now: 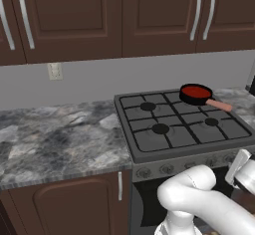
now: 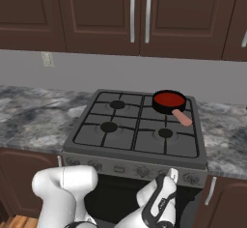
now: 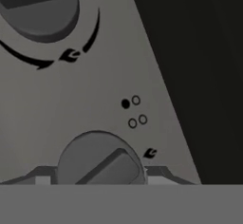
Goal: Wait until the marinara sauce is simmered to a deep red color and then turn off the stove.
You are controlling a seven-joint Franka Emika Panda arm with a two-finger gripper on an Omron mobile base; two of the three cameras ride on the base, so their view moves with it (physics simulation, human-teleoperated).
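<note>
A dark grey stove point(image 1: 184, 129) sits between marble surface point(image 1: 55, 139) runs under brown cabinets point(image 2: 140, 14), with a small black pan point(image 2: 169, 102) of deep red marinara sauce point(image 2: 169, 98) on its rear right burner. The gripper point(image 3: 102, 182) hangs just before a front knob point(image 3: 99, 161) on the panel; whether it is open or closed cannot be told.

Hand point(image 2: 172, 175) fingertips hidden against stove point(image 2: 120, 130) knobs.
</note>
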